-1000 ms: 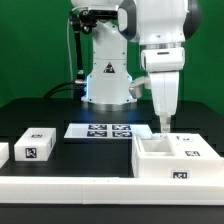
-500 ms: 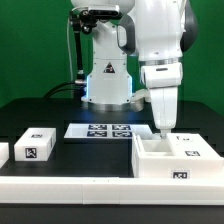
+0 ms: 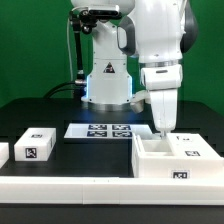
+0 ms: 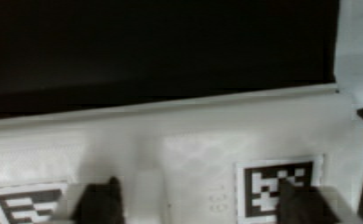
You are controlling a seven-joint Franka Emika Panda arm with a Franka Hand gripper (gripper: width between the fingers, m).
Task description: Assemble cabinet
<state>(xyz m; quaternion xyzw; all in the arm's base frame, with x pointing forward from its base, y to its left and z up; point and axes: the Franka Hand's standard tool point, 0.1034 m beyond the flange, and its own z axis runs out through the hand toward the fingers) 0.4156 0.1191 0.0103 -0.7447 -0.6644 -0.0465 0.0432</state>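
The cabinet is a large white box-shaped shell with square tags, lying open side up at the exterior view's right. My gripper hangs straight down over the middle of its far edge, fingertips at the rim. In the wrist view the cabinet's white surface with two tags fills the picture's lower half. My gripper is open. Its dark fingers stand wide apart with a white ridge of the cabinet between them. I cannot tell whether they touch it.
A small white tagged block lies at the exterior view's left, with another at the left edge. The marker board lies flat at the table's middle. A long white ledge runs along the front. The arm's base stands behind.
My gripper has come down toward the middle of the cabinet's far edge. Over the last half second it has hardly moved.
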